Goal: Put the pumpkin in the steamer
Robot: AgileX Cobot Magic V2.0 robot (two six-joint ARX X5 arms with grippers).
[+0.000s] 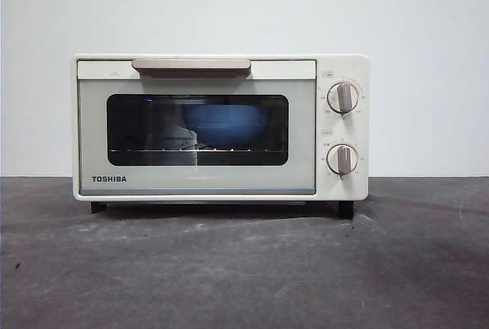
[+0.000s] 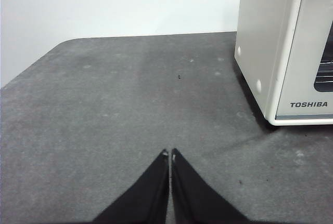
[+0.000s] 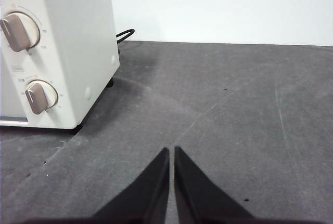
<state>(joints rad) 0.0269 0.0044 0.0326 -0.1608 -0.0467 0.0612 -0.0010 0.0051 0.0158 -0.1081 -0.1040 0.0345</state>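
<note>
Closed left tool near steamer

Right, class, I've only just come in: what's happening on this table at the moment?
Nothing is being handled right now. The steamer stands on the grey table with its door closed, and a blue bowl shows through the window. No pumpkin appears in any view. The left hand and right hand are both shut and empty, each over bare table on its own side of the steamer.

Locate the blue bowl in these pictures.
In the front view, the blue bowl sits inside the closed TOSHIBA oven, on its wire rack, behind the dark door window.
</note>
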